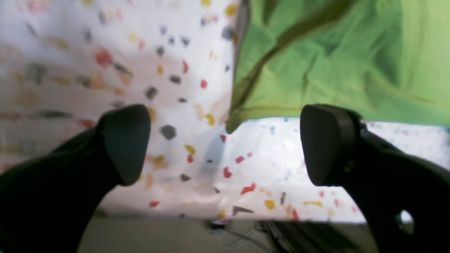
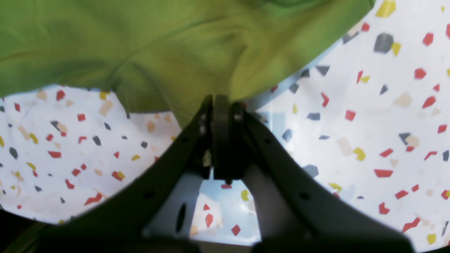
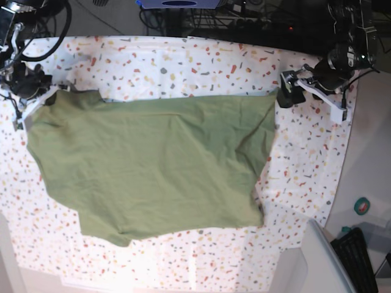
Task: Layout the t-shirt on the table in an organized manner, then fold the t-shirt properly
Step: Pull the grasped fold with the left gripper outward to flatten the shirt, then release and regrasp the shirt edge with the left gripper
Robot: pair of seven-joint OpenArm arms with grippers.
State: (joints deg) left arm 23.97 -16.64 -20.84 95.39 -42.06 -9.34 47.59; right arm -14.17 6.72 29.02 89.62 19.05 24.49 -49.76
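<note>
Left gripper [image 1: 225, 144] spread wide, both dark fingertips [image 1: 124, 142] apart with nothing between them, hovering over bare flecked cloth near one edge of the table [image 1: 105, 70]. Just ahead of the gap, a corner of the t-shirt [image 1: 334, 63], lying free on the cloth, not touching either pad; green fabric spreading away from that corner, creased with a dark fold line running diagonally. Right gripper [image 2: 219, 105] clamped tight on a bunched corner of the shirt, pads pressed together with fabric pinched at the tips, cloth fanning out from the pinch in soft ridges across the top of the right wrist view. Flecked table surface showing on both sides below that hem. From the base view, left gripper [image 3: 287, 96] at the far right part of the table, beside the shirt's far right corner; right gripper [image 3: 38, 85] at the far left edge, at the shirt's far left corner. T-shirt [image 3: 153, 165] spread between the two, covering the middle of the table [image 3: 183, 61], far edge stretched roughly straight from one gripper to the other, near edge sagging in an uneven curve toward the near side. Wrinkles and a shadowed fold down the right portion of the fabric. Sleeves and neck not distinguishable in this lay.
</note>
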